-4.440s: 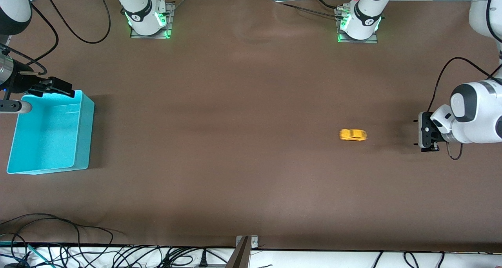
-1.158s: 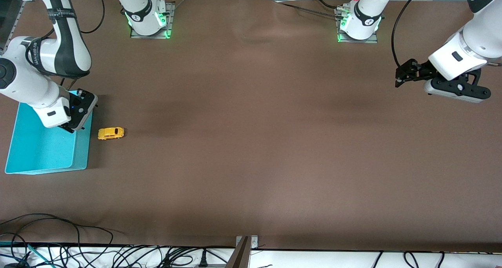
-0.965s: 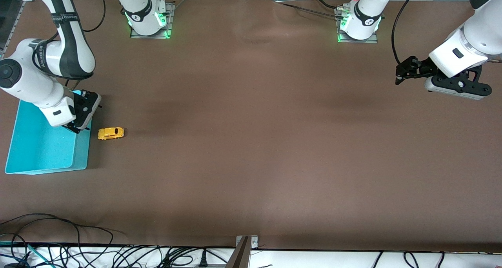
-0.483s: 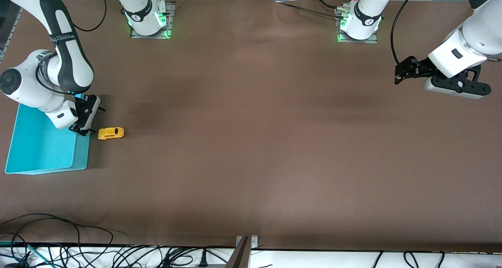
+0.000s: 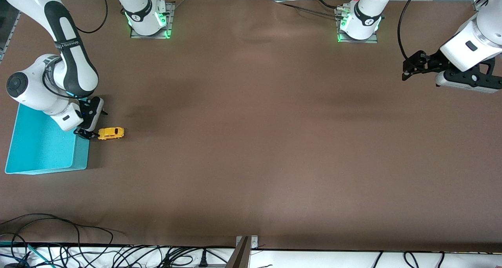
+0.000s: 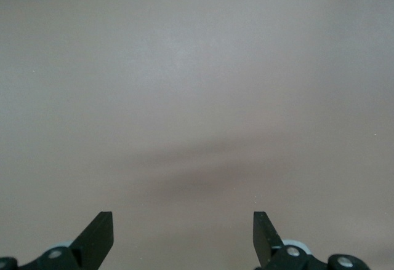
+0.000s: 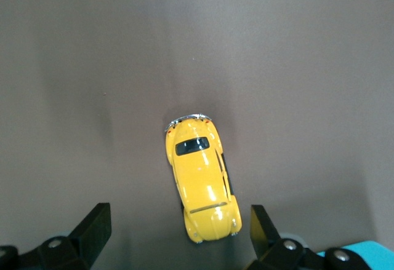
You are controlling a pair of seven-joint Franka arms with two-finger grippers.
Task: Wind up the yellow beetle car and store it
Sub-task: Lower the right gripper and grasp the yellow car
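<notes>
Two arms in view. Right arm: bent low at its end of the tabletop, right pincer pointed down between the bin and the car, fingers spread. Left arm: raised at its own end, left pincer over bare tabletop, fingers spread. Change from half a second ago: right pincer lower and closer to the car; left pincer drawn slightly back toward its end. Car: upright on the tabletop, just beside the bin, unheld, one end lying between the right pincer's spread fingers in the right wrist view.
</notes>
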